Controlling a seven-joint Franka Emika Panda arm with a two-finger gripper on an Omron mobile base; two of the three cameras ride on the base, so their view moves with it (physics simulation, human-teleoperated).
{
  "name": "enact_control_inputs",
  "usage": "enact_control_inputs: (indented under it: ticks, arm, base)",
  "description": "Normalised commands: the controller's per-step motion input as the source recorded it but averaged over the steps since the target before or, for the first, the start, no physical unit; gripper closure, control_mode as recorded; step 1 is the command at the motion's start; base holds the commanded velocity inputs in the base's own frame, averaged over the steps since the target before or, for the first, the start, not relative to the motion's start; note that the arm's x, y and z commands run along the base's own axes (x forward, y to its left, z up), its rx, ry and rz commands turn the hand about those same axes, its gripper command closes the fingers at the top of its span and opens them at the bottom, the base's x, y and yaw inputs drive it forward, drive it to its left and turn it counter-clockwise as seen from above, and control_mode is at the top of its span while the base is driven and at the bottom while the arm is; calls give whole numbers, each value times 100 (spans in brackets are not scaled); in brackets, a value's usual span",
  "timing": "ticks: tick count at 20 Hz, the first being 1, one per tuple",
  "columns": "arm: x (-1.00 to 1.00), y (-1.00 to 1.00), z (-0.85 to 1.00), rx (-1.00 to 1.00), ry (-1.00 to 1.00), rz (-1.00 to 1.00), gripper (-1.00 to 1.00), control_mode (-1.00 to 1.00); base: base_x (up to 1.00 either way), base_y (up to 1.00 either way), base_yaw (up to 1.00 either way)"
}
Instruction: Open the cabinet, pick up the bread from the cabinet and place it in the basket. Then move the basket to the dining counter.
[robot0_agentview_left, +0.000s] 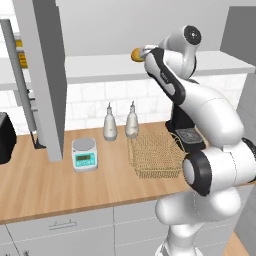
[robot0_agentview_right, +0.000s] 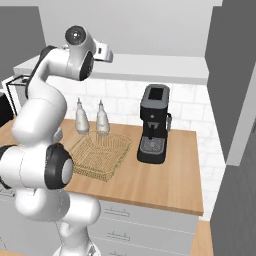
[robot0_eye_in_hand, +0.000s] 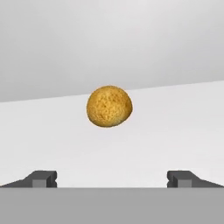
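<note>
End effector (robot0_eye_in_hand: 112, 179) wide, facing bread (robot0_eye_in_hand: 109, 106)

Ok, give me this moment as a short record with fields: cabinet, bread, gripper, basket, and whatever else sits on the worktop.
cabinet: door open, white shelf exposed
bread: round golden roll on the shelf, ahead of the gripper, not touched
gripper: open, fingertips apart either side of the roll, holding nothing
basket: tan wire basket on the wooden worktop, nothing in it
other items: kitchen scale, two bottles, black coffee machine
</note>
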Motion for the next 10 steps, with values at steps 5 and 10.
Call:
enact_control_inputs:
  ticks: [5, 10]
  arm:
    - [51, 24, -18, 0, 4, 0, -100, -100]
    - [38, 14, -5, 0, 0, 0, -100, -100]
  base:
    - [0, 0, 0]
    - [0, 0, 0]
